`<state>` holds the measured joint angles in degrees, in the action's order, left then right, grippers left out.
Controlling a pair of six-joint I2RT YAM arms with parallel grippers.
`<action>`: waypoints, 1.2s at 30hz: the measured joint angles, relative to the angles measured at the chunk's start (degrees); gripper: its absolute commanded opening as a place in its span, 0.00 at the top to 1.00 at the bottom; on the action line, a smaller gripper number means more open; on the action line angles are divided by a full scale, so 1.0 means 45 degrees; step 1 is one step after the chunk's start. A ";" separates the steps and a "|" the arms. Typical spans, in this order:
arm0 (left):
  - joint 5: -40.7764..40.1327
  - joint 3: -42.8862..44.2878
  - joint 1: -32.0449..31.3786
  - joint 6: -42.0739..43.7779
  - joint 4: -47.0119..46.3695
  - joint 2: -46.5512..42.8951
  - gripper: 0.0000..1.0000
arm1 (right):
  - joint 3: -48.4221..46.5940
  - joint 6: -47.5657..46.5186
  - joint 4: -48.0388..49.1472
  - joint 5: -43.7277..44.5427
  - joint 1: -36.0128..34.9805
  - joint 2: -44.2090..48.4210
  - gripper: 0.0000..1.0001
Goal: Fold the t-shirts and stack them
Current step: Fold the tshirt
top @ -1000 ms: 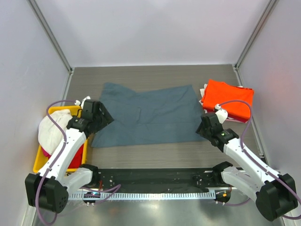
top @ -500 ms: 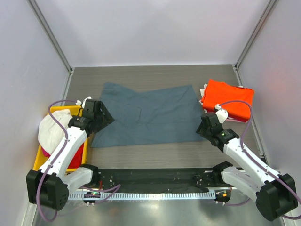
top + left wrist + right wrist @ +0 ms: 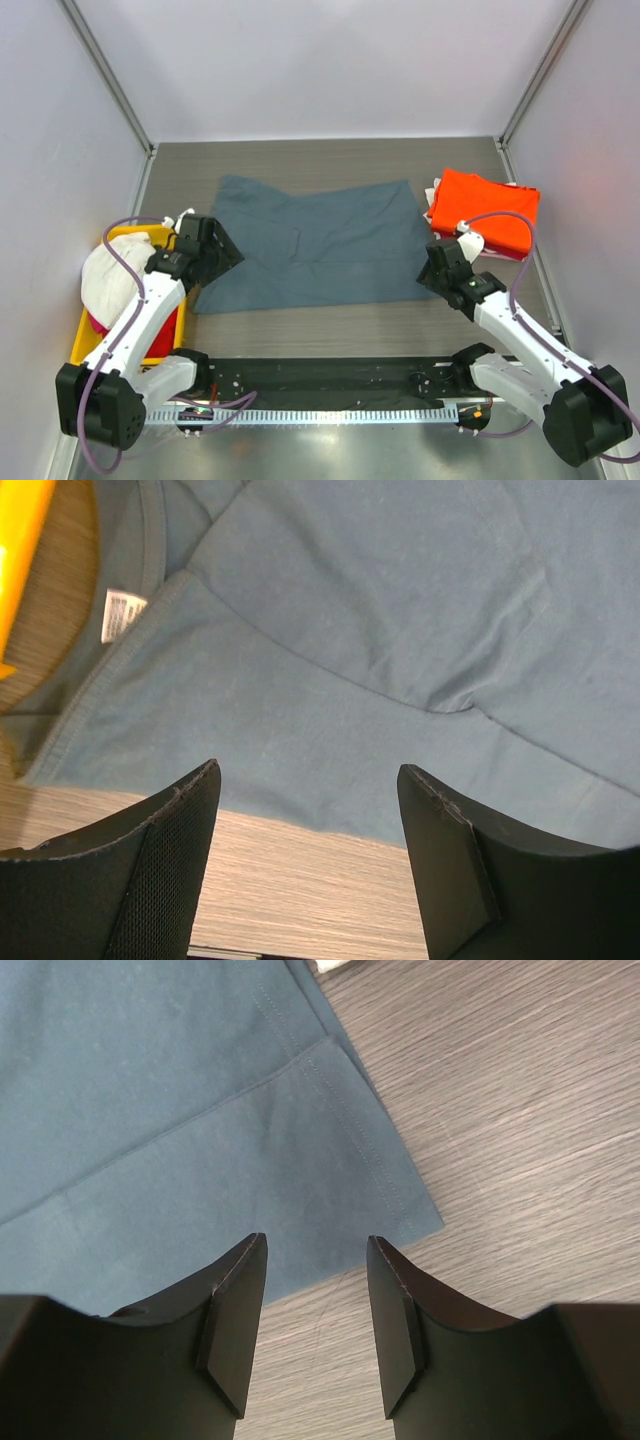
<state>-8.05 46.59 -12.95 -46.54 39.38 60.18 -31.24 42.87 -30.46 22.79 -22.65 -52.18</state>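
While left gripper [image 3: 308, 780], right gripper [image 3: 315, 1245] gape above blue-grey tee [image 3: 320, 245], yellow bin [image 3: 78, 348] holds white tee [image 3: 105, 275], red tee [image 3: 160, 335]

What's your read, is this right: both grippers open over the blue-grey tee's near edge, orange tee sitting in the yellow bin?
One thing is off. The orange tee is not in the yellow bin: the top external view shows it lying far right, with the bin on the left. The rest holds: left gripper and right gripper are open over the blue-grey tee near edge.
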 measured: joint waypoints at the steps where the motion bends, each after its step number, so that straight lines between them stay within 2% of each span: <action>1: 0.0087 -0.0121 -0.0015 -0.0058 -0.0029 -0.0083 0.28 | -0.0024 -0.0029 0.0000 0.0029 0.0000 -0.0102 0.54; 4: 0.0233 -0.0923 -0.0180 -0.0393 -0.0078 -0.0636 0.28 | -0.0685 -0.0316 -0.0087 0.0233 0.0121 -0.1370 0.68; 7: 0.0369 -0.1719 -0.0627 -0.0835 -0.0194 -0.0962 0.28 | -0.2351 -0.0840 0.0019 0.0423 0.0515 -0.3706 0.89; 9: 0.0423 -0.1987 -0.1025 -0.1035 -0.0243 -0.0845 0.28 | -0.3657 -0.1175 0.0131 0.0544 0.0801 -0.5197 0.98; 14: 0.0403 -0.2108 -0.1865 -0.1355 -0.0529 -0.0602 0.28 | -0.7111 -0.1948 0.0704 0.0622 0.1205 -0.8879 0.99; 21: 0.0160 -0.2108 -0.1953 -0.1360 -0.0695 -0.0656 0.27 | -0.9811 -0.2322 0.0685 0.0559 0.1938 -1.2007 0.99; 30: 0.0024 -0.2108 -0.1953 -0.1321 -0.0695 -0.0675 0.27 | -1.1468 -0.2565 0.0325 0.0447 0.3497 -1.4469 0.99; 36: 0.0005 -0.2108 -0.1953 -0.1282 -0.0699 -0.0675 0.26 | -1.1919 -0.2516 0.0223 0.0461 0.3997 -1.4800 0.99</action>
<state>-8.03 37.10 -21.74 -52.31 36.23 57.14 -84.88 31.55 -29.45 24.86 -4.67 -118.78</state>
